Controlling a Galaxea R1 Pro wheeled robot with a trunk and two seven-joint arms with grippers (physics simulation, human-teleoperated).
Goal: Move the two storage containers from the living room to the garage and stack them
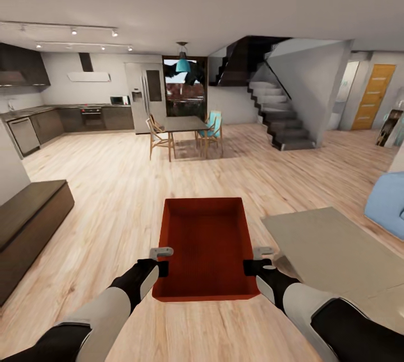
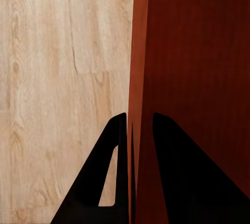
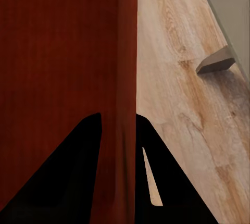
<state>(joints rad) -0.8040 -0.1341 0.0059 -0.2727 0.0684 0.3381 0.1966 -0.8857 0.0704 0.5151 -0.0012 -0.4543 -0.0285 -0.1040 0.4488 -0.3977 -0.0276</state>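
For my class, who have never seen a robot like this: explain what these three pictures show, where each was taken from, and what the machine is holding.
These are simulator renders of a two-armed robot on wheels. The large picture comes from a camera on its head, looking down over both arms into an open-plan home with a light wood floor. Between the arms is an orange-red storage container with no lid. The left gripper clamps its left wall, the right gripper its right wall. The two small pictures come from cameras near each wrist: the dark wedges are fingers, one either side of the thin red wall. Farther off stand a dining table and stairs.
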